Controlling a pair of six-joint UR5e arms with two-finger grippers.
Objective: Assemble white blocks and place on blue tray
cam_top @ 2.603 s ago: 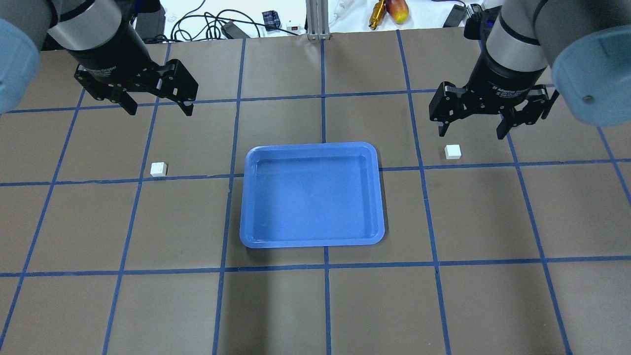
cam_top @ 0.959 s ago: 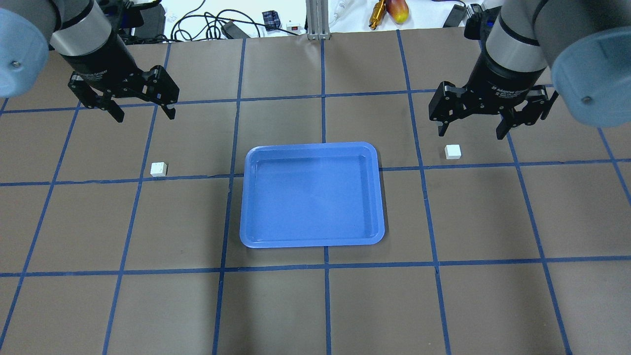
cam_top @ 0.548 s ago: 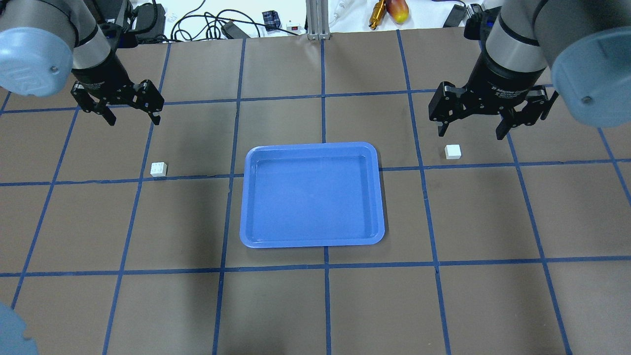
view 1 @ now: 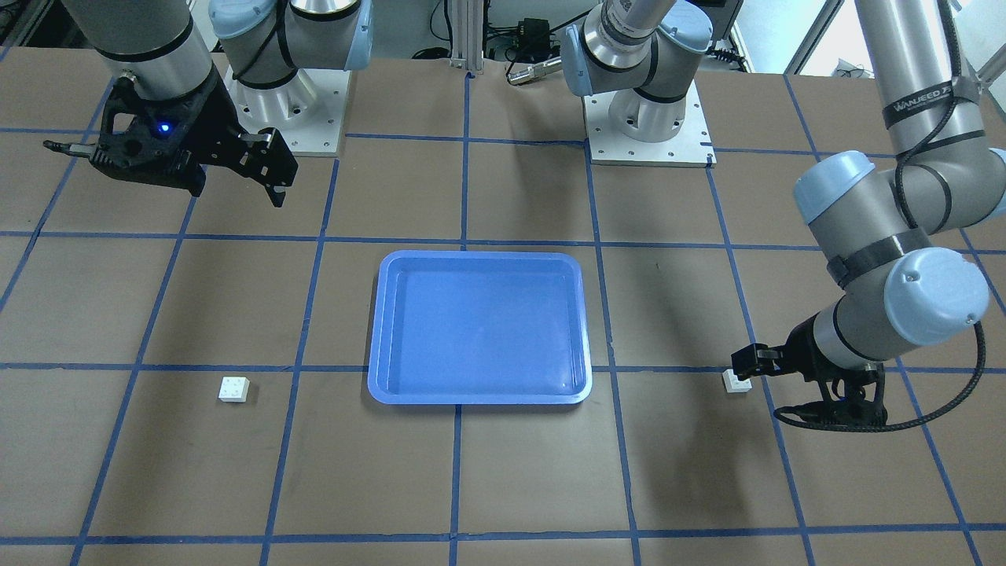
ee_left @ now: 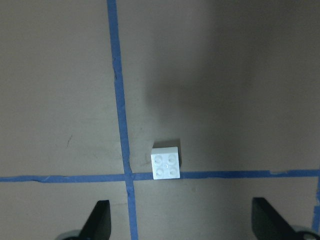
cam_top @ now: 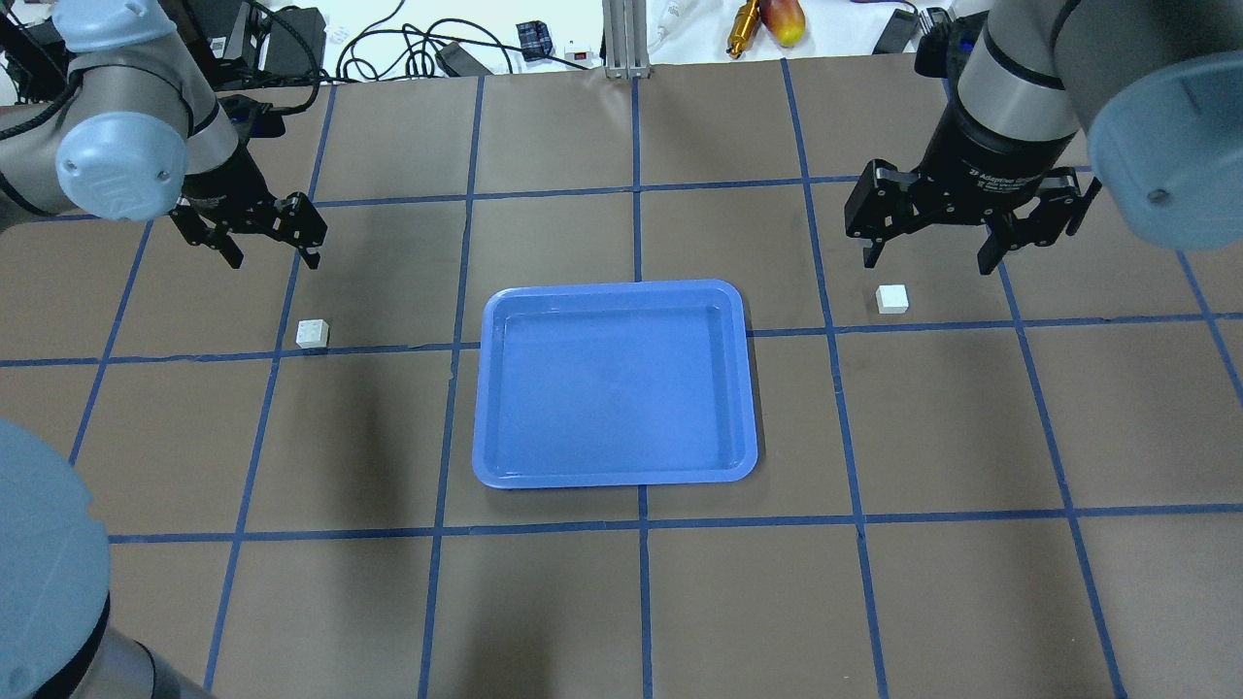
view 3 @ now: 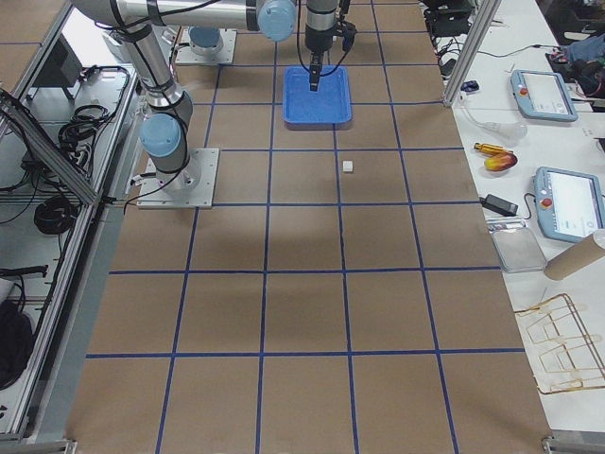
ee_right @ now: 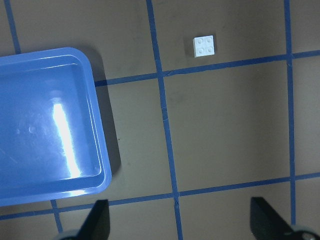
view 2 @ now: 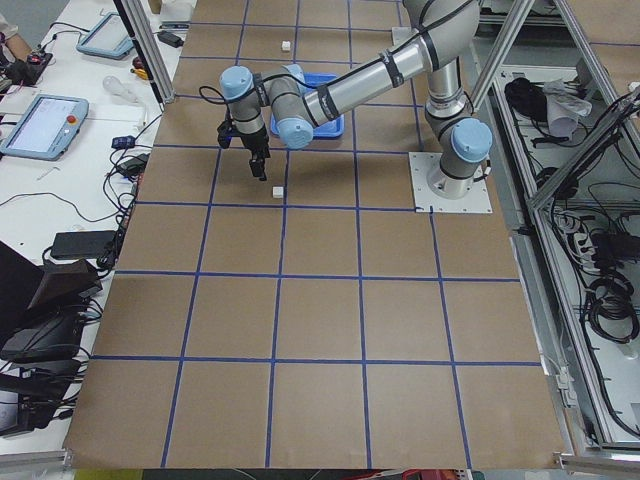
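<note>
The blue tray (cam_top: 615, 288) lies at the table's middle and holds nothing; it also shows in the front view (view 1: 479, 257). One white block (cam_top: 312, 333) lies left of it on a tape line. My left gripper (cam_top: 274, 254) hovers open above that block, which shows studs up just ahead of the gripper's open fingers in the left wrist view (ee_left: 166, 164). The other white block (cam_top: 891, 299) lies right of the tray. My right gripper (cam_top: 927, 264) is open and higher, above and beyond it. The right wrist view shows this block (ee_right: 205, 46) and the tray's corner (ee_right: 96, 105).
Blue tape lines (cam_top: 638, 194) divide the brown table into squares. Cables and tools (cam_top: 767, 24) lie beyond the far edge. The two arm bases (view 1: 648, 118) stand at the robot's side of the table. My left elbow (cam_top: 39, 573) fills the near left corner.
My left gripper has gone down and drawn in over the left white block, still open. The right arm, both blocks and the tray have not moved.
</note>
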